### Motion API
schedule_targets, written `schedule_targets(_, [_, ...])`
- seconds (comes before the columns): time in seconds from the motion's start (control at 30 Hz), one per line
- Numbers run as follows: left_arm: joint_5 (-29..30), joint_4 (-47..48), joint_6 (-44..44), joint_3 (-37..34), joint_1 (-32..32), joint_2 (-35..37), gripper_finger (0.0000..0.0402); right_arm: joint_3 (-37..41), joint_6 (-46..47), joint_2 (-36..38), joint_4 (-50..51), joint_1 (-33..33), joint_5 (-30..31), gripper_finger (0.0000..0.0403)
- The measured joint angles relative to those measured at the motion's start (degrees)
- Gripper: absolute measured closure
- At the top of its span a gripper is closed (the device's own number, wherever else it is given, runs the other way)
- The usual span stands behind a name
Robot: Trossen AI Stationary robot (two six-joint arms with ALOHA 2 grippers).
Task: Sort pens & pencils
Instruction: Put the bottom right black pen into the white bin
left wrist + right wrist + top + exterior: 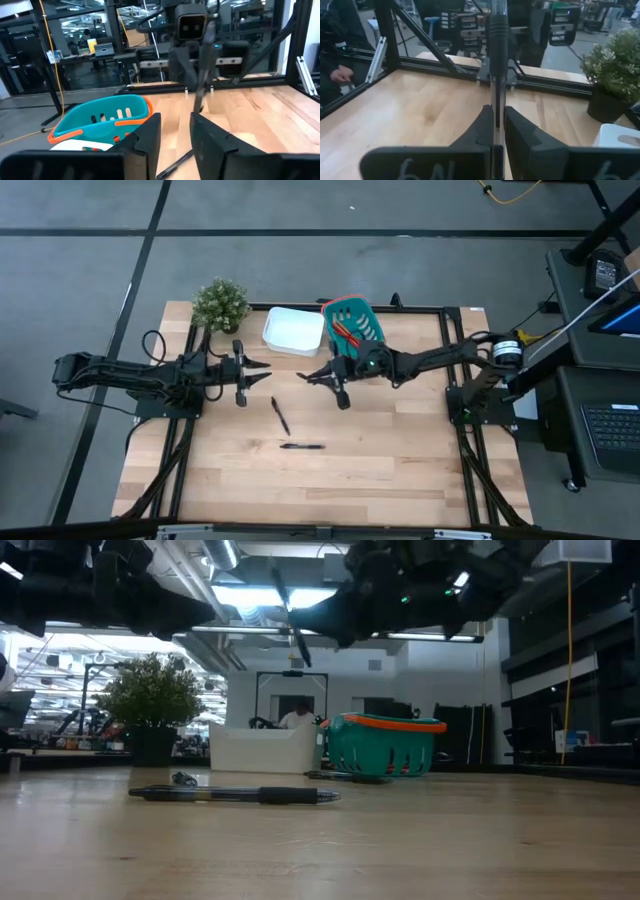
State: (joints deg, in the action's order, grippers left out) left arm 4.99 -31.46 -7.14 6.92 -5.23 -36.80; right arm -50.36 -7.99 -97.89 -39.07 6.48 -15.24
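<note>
Pens: one is being pinched upright between the nearly closed jaws of the right gripper, held clear above the table, presumably for carrying to a container. Two more pens are lying loose mid-table. Pencils are already resting in the teal basket. The white tray sits just beside the basket. The left gripper is hovering nearby, jaws parted and holding nothing. A potted plant stands near the tray.
</note>
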Motion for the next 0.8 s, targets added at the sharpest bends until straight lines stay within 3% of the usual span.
schedule_targets(0.43, [-2.84, -1.21, 2.57, 0.02, 0.06, -0.75, 0.0299, -13.4, -1.18, -11.75, 0.56, 2.99, -10.36, 0.0376])
schedule_targets(0.8, [-3.19, -6.87, 3.65, 0.24, 0.06, -7.52, 0.0299, -16.28, -1.31, -13.38, 1.59, 4.19, -13.03, 0.0376])
